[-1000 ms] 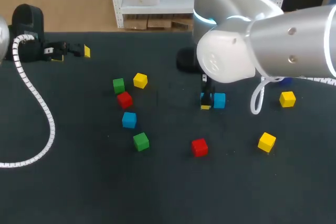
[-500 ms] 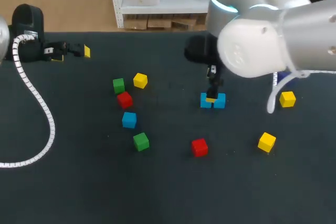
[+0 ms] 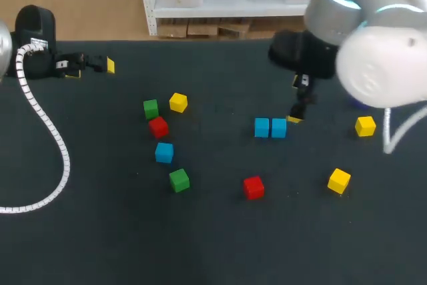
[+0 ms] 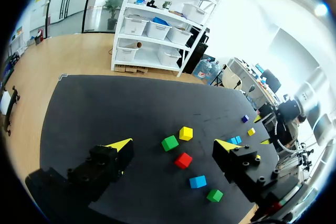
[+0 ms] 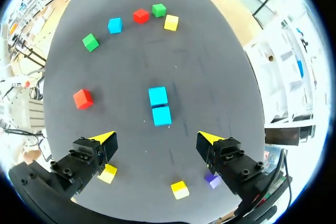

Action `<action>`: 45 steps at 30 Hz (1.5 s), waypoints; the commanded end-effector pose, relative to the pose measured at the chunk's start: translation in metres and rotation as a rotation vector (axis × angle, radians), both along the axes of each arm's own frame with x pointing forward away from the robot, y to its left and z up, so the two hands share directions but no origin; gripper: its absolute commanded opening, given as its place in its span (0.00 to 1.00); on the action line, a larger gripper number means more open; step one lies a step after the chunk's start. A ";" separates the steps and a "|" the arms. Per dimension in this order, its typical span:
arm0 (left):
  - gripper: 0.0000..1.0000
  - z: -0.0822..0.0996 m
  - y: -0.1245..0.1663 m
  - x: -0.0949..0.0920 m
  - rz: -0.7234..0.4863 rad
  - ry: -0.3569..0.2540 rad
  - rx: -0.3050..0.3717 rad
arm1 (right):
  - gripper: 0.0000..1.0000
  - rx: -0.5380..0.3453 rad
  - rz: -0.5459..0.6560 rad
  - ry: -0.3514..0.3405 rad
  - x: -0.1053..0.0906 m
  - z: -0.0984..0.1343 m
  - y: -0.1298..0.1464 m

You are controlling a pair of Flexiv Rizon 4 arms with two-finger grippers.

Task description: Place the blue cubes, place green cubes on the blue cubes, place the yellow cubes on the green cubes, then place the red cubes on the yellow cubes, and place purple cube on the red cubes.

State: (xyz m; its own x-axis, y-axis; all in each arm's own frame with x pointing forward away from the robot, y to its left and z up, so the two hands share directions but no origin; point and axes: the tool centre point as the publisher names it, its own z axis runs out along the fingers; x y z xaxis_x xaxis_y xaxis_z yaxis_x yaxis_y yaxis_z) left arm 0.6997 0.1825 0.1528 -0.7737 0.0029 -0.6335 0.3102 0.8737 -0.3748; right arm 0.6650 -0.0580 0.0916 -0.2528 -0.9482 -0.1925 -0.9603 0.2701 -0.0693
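My right gripper (image 5: 156, 138) is spread open and grasps nothing. It hangs above the table (image 3: 100, 231), just beside the blue pair (image 5: 157, 97): two blue cubes side by side with a narrow gap between them, flat on the table, ahead of my fingers in the right wrist view.

The third blue cube (image 3: 163, 152) sits well apart, on my left side, between the left red cube (image 3: 158, 126) and the near green cube (image 3: 179, 179). The far green cube (image 3: 151, 108) is just beside that red one, with the left yellow cube (image 3: 178, 102) near.

The middle red cube (image 3: 253, 187) lies near the pair, on my side of it. The far right yellow cube (image 3: 365, 125) and the near right yellow cube (image 3: 339, 180) are on my right. The purple cube (image 5: 212, 180) is beside my right finger and mostly hidden in the head view.

My left gripper (image 4: 173, 145) is open and empty, at the table's far left edge.
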 end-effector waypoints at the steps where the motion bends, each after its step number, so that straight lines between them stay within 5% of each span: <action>1: 1.00 -0.002 0.002 0.000 -0.006 -0.007 -0.009 | 1.00 0.036 -0.040 -0.093 -0.011 0.008 -0.019; 15: 1.00 -0.002 0.002 0.000 -0.006 -0.007 -0.009 | 1.00 0.136 -0.213 -0.129 0.003 0.029 -0.058; 45: 1.00 -0.002 0.002 0.000 -0.006 -0.007 -0.009 | 1.00 0.215 -0.330 -0.175 0.008 0.044 -0.091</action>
State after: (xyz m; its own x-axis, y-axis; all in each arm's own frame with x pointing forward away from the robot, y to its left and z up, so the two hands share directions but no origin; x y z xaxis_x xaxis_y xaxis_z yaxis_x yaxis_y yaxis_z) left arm 0.6997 0.1825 0.1528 -0.7737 0.0029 -0.6335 0.3102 0.8737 -0.3748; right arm 0.6744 -0.1496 0.1368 -0.4822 -0.7577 -0.4397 -0.7997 0.5857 -0.1323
